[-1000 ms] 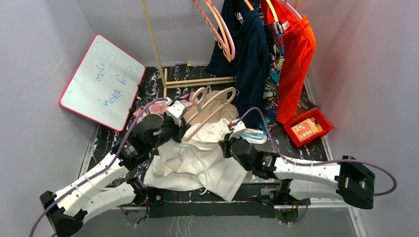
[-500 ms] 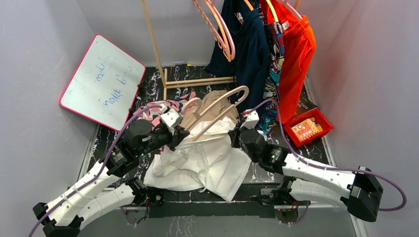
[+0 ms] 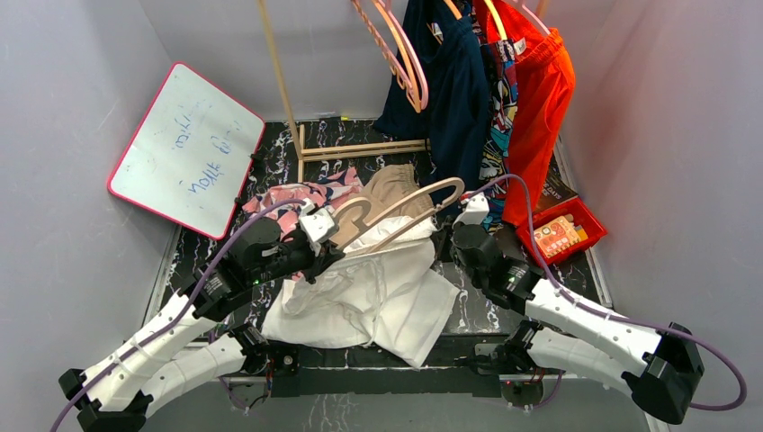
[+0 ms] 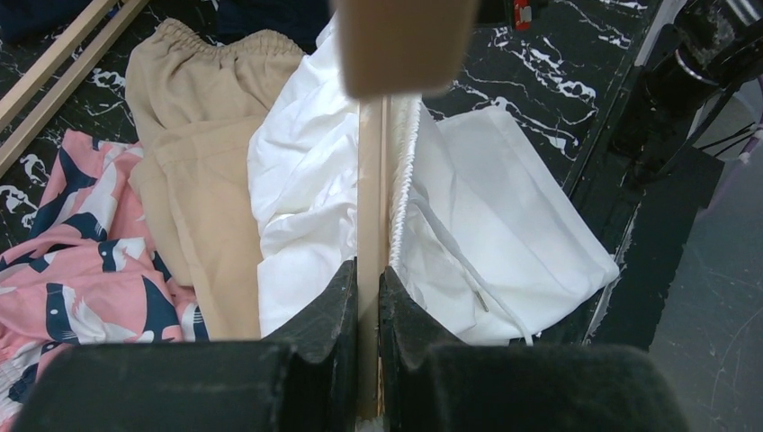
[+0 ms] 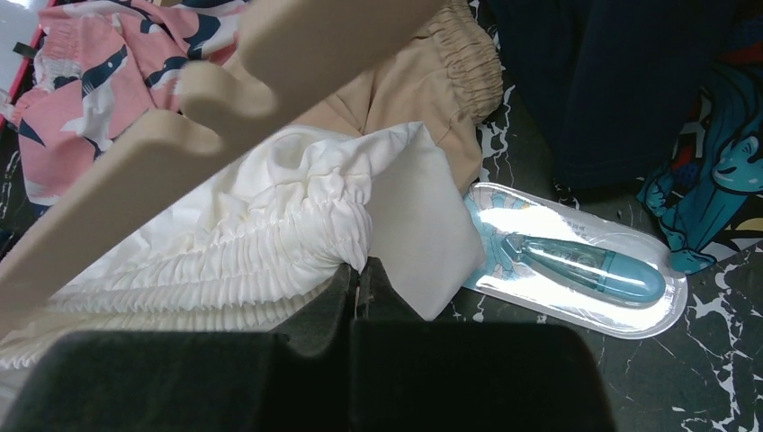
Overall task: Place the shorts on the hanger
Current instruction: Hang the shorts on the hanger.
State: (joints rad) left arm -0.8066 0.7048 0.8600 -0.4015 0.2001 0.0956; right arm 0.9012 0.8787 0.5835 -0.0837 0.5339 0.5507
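Black marble-patterned tabletop enclosed by pale walls, with a wooden rack of hanging clothes at the far side and a whiteboard leaning at the far left. From its near-left base the left arm reaches diagonally toward the centre. The left gripper is clamped on the hanger, and the left wrist view shows its fingers pressed against both faces of the pale bar. From the near-right base the right arm reaches diagonally left and away. The right gripper is closed on the far right corner of the shorts, and the right wrist view shows the fingertips meeting at the edge of the gathered waistband. The hanger is raised and tilted between the two grippers, with its thick hook at the left and its curved arm rising to the right. White fabric lies on both sides of its bar, with the elastic waistband touching the bar's right face and the drawstring trailing toward the near edge. Whether the bar sits inside the waist opening cannot be told. The rest of the shorts lies crumpled on the table near the arm bases. Tan shorts and a pink patterned garment lie just beyond, and a blister pack lies on the table just right of the lifted corner.
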